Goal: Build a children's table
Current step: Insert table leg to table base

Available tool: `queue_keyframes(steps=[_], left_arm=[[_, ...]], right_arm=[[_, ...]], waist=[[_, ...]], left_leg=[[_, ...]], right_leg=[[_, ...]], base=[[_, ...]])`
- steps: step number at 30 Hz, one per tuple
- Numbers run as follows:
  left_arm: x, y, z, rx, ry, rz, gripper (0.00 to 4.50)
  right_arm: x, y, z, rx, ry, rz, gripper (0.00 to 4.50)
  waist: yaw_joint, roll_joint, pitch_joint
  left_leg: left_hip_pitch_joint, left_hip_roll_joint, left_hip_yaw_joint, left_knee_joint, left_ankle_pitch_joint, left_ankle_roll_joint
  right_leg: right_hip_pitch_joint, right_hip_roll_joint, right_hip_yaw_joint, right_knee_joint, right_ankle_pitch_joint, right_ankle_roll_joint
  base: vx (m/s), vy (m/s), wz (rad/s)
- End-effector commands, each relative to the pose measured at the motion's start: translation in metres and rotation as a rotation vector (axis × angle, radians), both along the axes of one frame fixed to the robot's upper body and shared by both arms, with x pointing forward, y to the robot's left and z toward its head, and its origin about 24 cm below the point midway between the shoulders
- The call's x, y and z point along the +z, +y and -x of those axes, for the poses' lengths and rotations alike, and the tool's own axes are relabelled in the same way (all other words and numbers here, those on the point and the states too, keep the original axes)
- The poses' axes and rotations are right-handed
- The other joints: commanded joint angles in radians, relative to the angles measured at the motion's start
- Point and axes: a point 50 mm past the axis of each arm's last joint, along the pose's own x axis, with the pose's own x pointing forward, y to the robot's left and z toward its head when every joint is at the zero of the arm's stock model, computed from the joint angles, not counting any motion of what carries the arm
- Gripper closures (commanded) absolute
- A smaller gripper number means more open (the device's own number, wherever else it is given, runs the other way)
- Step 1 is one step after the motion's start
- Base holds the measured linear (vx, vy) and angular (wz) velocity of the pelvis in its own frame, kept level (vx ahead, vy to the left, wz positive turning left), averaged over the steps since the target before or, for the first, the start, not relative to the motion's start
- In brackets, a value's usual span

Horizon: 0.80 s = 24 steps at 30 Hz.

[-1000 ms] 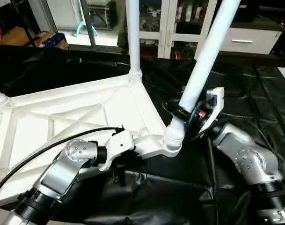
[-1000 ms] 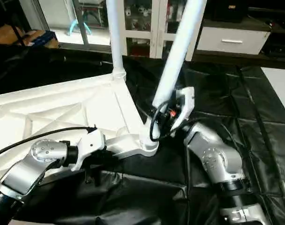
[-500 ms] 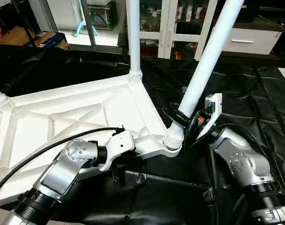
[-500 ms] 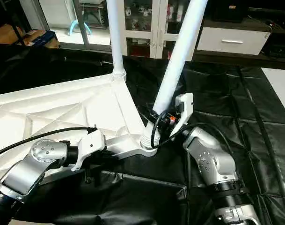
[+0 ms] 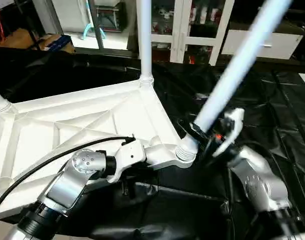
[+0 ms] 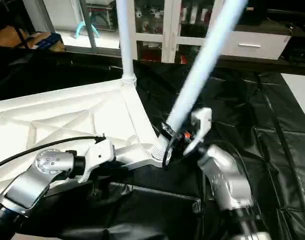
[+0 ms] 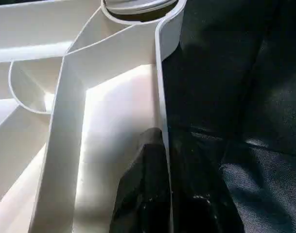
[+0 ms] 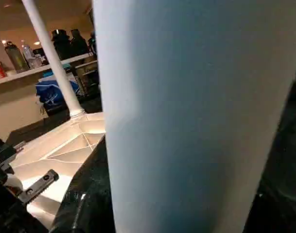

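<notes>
Table top (image 5: pixel 67 125), underside up: L claw (image 7: pixel 160 194) clamped on rim. R claw (image 5: pixel 195 131) grips tilted leg (image 5: pixel 232 70) nr corner socket (image 5: pixel 185 152).

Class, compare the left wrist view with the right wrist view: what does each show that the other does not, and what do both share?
Left wrist view alone: a black sheet beside the rim of the table top, and the corner socket seen close.

Right wrist view alone: the tilted leg up close, an upright leg standing at a far corner, and shelves with bottles behind.

Both: the white ribbed underside of the top, and the left tool at its rim.
</notes>
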Motion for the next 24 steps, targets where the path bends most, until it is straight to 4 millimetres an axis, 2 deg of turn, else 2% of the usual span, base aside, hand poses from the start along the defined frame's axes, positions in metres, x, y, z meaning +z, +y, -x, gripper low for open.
queue_keyframes(steps=[1,3,4,8,13,15,19,24], left_arm=[[-0.012,-0.002,0.003,0.006,0.023,-0.001,4.50],[-0.012,-0.002,0.003,0.010,0.022,-0.002,4.50],[-0.012,-0.002,0.003,0.011,0.021,-0.004,4.50],[-0.012,-0.002,0.002,0.011,0.018,-0.007,4.50],[-0.012,-0.001,0.001,0.007,0.018,-0.011,4.50],[-0.013,-0.002,0.001,0.004,0.018,-0.014,4.50],[-0.013,-0.002,0.000,-0.001,0.015,-0.019,4.50],[-0.014,-0.003,0.000,-0.002,0.013,-0.024,4.50]], right_arm=[[-0.008,-0.025,0.012,-0.130,-0.026,0.106,2.69],[-0.010,-0.025,0.019,-0.139,-0.037,0.105,2.69],[-0.010,-0.025,0.022,-0.141,-0.042,0.108,2.69],[-0.018,-0.019,0.039,-0.092,-0.031,0.150,2.69],[-0.024,-0.012,0.042,-0.001,-0.005,0.214,2.69],[-0.025,-0.006,0.043,0.062,0.004,0.250,2.69],[-0.029,0.006,0.047,0.237,0.055,0.335,2.69],[-0.032,0.012,0.048,0.381,0.100,0.419,2.69]], waist=[[-0.005,-0.020,-0.052],[-0.001,-0.020,-0.049],[-0.001,-0.022,-0.051],[0.005,-0.020,-0.048],[0.004,-0.018,-0.045],[0.004,-0.019,-0.046],[0.007,-0.021,-0.049],[0.009,-0.025,-0.049]], left_leg=[[0.028,0.081,-0.034,-0.074,-0.099,0.095],[0.032,0.083,-0.033,-0.076,-0.117,0.088],[0.026,0.081,-0.036,-0.078,-0.115,0.089],[0.027,0.082,-0.037,-0.081,-0.142,0.087],[0.027,0.082,-0.039,-0.086,-0.177,0.071],[0.027,0.082,-0.039,-0.086,-0.170,0.070],[0.026,0.082,-0.039,-0.080,-0.133,0.091],[0.028,0.083,-0.038,-0.081,-0.143,0.091]], right_leg=[[0.023,-0.052,0.028,-0.059,-0.018,-0.275],[0.018,-0.051,0.030,-0.063,-0.034,-0.263],[0.025,-0.053,0.030,-0.062,-0.035,-0.256],[0.021,-0.054,0.031,-0.069,-0.083,-0.237],[0.019,-0.054,0.031,-0.075,-0.136,-0.224],[0.020,-0.053,0.030,-0.073,-0.125,-0.222],[0.023,-0.055,0.030,-0.068,-0.080,-0.228],[0.021,-0.054,0.030,-0.069,-0.077,-0.230]], base=[[0.000,0.000,0.00],[0.000,0.000,0.00],[0.000,0.000,0.00],[0.000,0.000,0.00],[0.000,0.000,0.00],[0.000,0.000,0.00],[0.000,0.000,0.00],[0.000,0.000,0.00]])
